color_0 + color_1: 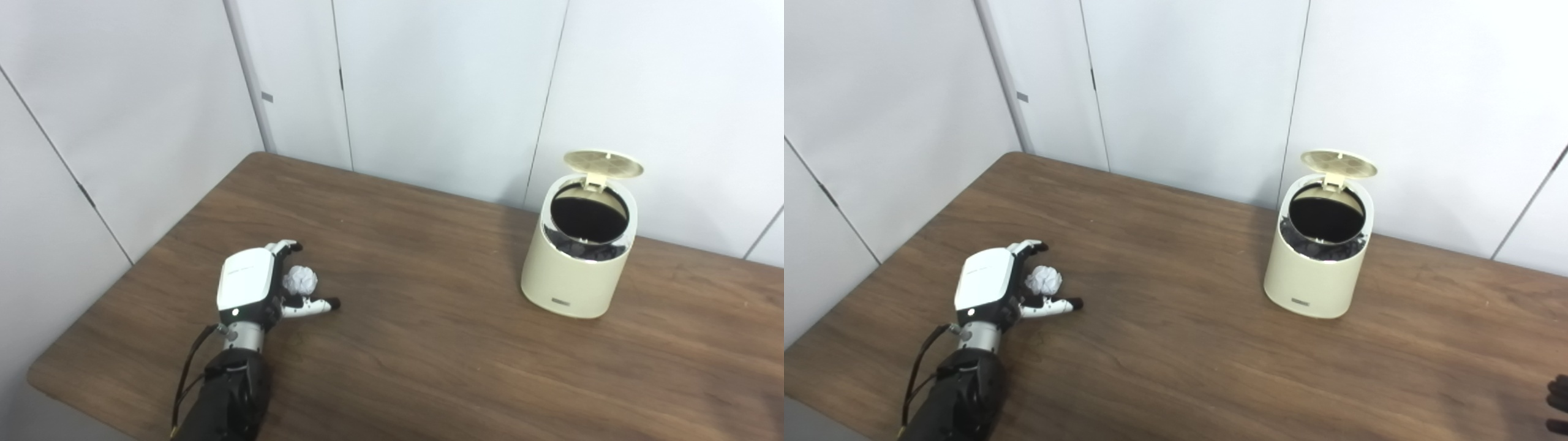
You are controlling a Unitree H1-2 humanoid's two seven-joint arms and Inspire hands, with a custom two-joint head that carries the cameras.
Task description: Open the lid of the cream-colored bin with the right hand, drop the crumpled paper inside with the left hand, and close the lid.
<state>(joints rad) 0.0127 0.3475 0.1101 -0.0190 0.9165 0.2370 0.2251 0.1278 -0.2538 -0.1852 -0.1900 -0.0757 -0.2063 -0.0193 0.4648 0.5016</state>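
One step is in hand: closing the left hand (pixel 251 288) on the crumpled paper (pixel 300 280).
The paper lies on the table (pixel 429 343) in the open cup of that hand, just past the palm, between the fingers beyond it and the thumb nearer the camera; they stand apart and not yet clamped. Best to curl both in evenly, so the light ball is not pushed away. The cream-colored bin (pixel 576 263) stands well off to the hand's right, its lid (pixel 603 163) up. The right hand (pixel 1557 398) barely shows; whether it is open cannot be told.
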